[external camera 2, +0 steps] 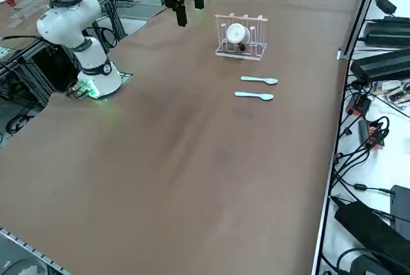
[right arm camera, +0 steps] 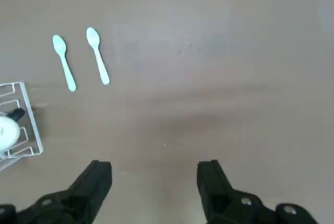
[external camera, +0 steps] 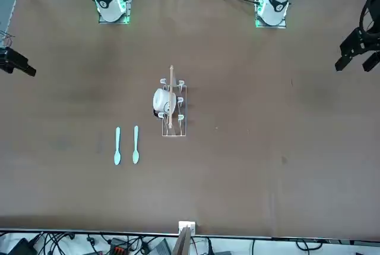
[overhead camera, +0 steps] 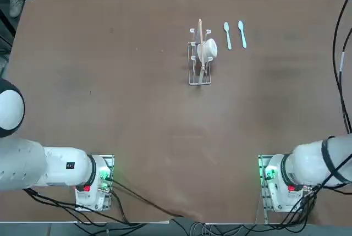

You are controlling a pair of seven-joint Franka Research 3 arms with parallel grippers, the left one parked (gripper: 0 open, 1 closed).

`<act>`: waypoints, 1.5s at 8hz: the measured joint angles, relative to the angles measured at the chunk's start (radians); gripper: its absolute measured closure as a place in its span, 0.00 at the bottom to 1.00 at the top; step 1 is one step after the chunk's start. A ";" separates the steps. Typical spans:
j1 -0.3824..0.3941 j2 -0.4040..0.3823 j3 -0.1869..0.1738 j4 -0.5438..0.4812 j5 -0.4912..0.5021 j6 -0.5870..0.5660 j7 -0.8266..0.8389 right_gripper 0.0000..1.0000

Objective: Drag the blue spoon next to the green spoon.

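Observation:
The blue spoon lies flat on the brown table, far from the robot's side. The green spoon lies parallel to it, a small gap apart, between the blue spoon and the rack. Both bowls point away from the robot. My right gripper shows in the right wrist view. It hangs open well above the table and well short of both spoons, with nothing between its fingers.
A small clear rack with a white cup and a wooden stick stands just left of the green spoon in the top view. Cables and power gear line the table's far edge.

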 joint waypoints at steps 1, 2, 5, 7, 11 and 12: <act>0.000 -0.036 0.006 -0.062 -0.003 0.042 0.000 0.00; 0.000 -0.066 0.013 -0.102 -0.004 0.061 0.000 0.00; 0.000 -0.074 0.023 -0.106 -0.008 0.046 0.000 0.00; -0.003 -0.051 0.023 -0.083 -0.017 0.028 0.000 0.00; -0.003 -0.037 0.024 -0.072 -0.020 0.026 0.000 0.00; -0.003 -0.037 0.024 -0.070 -0.020 0.025 0.000 0.00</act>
